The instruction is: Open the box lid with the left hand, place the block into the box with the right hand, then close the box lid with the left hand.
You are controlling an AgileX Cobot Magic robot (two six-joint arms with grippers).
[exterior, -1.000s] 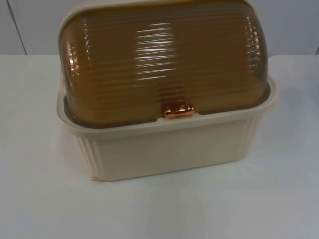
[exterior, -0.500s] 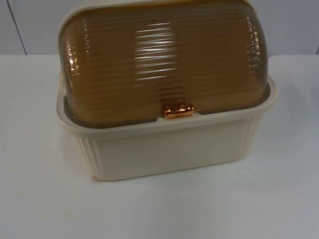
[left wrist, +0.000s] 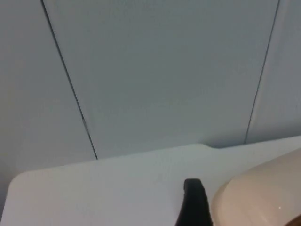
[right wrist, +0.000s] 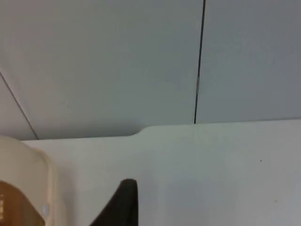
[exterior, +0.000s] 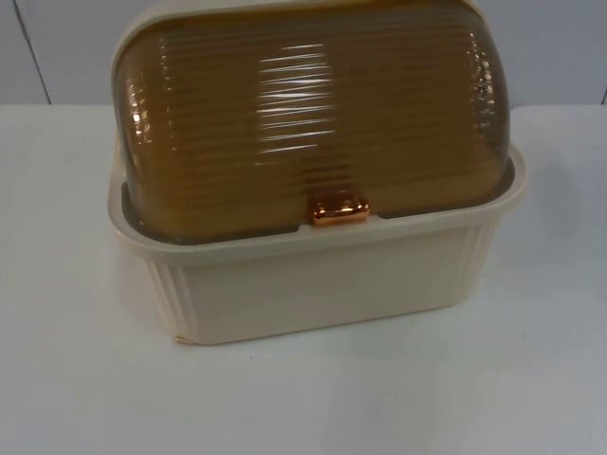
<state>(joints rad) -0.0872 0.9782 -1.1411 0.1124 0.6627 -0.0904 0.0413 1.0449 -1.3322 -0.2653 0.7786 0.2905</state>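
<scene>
Left gripper (left wrist: pixel 194 207), opening unclear, is waiting beside the bread box (exterior: pixel 313 275); it should be hooking the copper handle (exterior: pixel 340 210) upward.

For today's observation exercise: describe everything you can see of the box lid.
The box lid is a domed, ribbed cover of translucent amber-brown plastic, framed in cream. It is shut, seated inside the rim of the cream box, with a shiny copper-coloured handle at its front edge. Nothing touches it but the box.
</scene>
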